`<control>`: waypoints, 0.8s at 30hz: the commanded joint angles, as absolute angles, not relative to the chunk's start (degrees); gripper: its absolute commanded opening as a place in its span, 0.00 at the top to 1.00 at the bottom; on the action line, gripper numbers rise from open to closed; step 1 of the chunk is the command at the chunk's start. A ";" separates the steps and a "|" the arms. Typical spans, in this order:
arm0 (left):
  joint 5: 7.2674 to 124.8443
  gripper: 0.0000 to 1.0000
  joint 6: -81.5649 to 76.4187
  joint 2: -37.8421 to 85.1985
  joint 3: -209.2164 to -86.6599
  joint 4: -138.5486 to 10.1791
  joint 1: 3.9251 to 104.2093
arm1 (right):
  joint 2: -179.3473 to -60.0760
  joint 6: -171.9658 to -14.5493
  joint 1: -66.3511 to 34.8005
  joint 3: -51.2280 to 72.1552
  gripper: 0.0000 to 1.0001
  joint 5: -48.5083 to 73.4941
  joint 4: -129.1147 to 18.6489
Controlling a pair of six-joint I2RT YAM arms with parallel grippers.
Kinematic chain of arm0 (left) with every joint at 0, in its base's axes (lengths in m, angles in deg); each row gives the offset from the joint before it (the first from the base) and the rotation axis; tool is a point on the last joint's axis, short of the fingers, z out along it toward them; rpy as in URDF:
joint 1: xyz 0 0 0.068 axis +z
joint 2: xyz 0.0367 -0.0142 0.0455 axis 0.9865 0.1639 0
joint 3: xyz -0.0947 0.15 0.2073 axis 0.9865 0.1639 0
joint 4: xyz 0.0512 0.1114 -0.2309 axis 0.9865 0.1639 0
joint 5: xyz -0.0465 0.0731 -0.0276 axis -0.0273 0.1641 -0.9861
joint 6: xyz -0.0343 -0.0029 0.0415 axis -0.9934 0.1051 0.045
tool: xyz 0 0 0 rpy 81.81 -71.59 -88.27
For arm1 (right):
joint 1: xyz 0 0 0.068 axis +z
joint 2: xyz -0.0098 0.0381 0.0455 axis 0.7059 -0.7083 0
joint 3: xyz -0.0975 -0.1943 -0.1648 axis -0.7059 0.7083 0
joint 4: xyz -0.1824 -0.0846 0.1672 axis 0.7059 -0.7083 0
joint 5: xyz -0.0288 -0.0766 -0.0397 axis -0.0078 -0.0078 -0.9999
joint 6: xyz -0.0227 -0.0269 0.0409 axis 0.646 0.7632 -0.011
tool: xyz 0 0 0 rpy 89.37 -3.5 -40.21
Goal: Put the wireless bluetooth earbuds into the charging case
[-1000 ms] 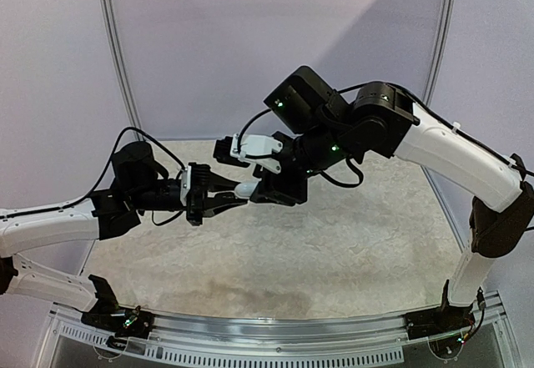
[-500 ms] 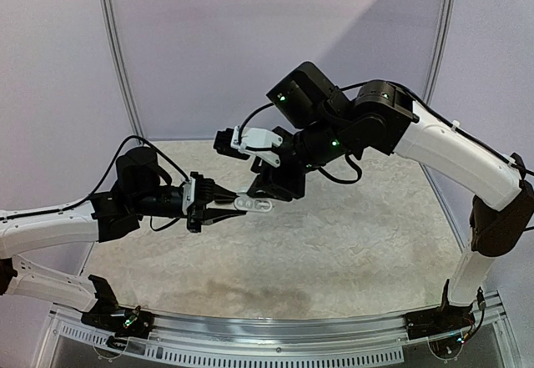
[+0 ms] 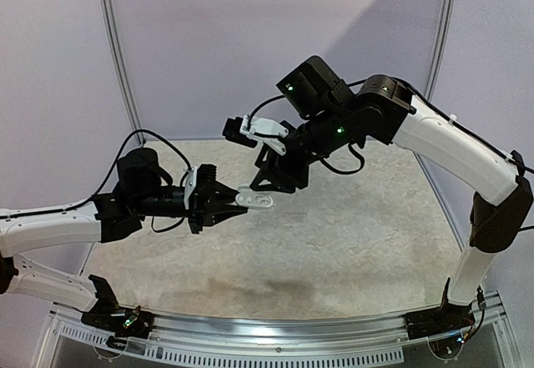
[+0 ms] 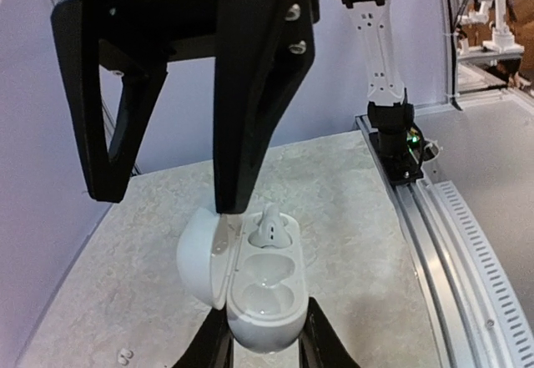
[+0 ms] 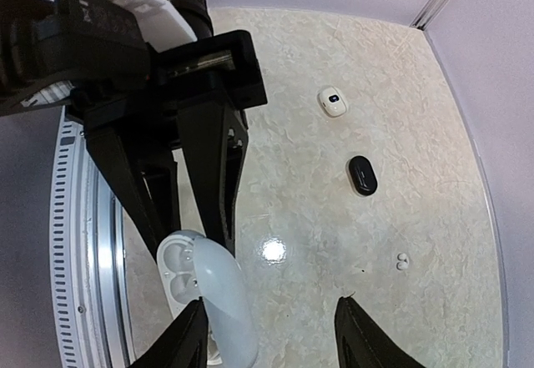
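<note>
My left gripper is shut on the base of a white charging case and holds it in the air with the lid swung open to the left. One white earbud sits at the case's far end; the nearer hollows are empty. In the top view the case juts from my left gripper. My right gripper hangs just above it, open and empty, one fingertip by the lid hinge. In the right wrist view the lid lies by my right gripper. A loose white earbud pair lies on the table.
A closed white case and a closed black case lie on the marbled table, out past the held case. A tiny white bud lies on the table below the left gripper. A metal rail runs along the table edge.
My right gripper has barely moved and stays just above the case. The case now shows with its lid open. My left gripper has shifted slightly right with the case.
</note>
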State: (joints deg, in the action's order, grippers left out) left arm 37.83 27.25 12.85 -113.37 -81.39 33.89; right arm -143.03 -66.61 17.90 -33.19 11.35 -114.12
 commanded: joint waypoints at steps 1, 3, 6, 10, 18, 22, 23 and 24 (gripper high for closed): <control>39.48 1.00 17.02 14.57 -112.42 -84.66 34.49 | -144.82 -65.84 16.14 -33.05 0.47 13.61 -111.56; 40.53 1.00 15.49 15.22 -112.49 -85.53 34.58 | -145.19 -65.72 15.73 -33.07 0.47 14.27 -110.88; 41.27 1.00 13.33 16.57 -112.79 -86.74 34.98 | -145.18 -65.61 15.00 -33.25 0.47 16.24 -108.51; 42.14 1.00 9.95 18.60 -113.57 -88.82 35.88 | -144.75 -65.85 13.45 -33.59 0.46 19.51 -106.03; 43.34 1.00 4.10 22.11 -115.41 -92.15 38.82 | -143.15 -70.48 8.11 -33.27 0.44 24.31 -97.72; 44.71 1.00 2.66 22.93 -115.87 -92.87 40.88 | -143.50 -81.43 2.17 -29.93 0.41 19.02 -89.09; 45.18 1.00 2.44 23.08 -115.97 -92.88 41.35 | -143.97 -83.63 -0.07 -29.07 0.41 16.77 -87.72; 45.55 1.00 2.41 23.21 -115.94 -92.84 41.85 | -144.53 -86.78 -1.49 -28.57 0.41 14.56 -86.79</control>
State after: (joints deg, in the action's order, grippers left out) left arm 43.53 4.69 22.47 -114.47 -90.64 39.92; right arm -144.45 -74.69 4.90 -31.70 21.32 -95.06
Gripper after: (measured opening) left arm 0.248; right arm 0.584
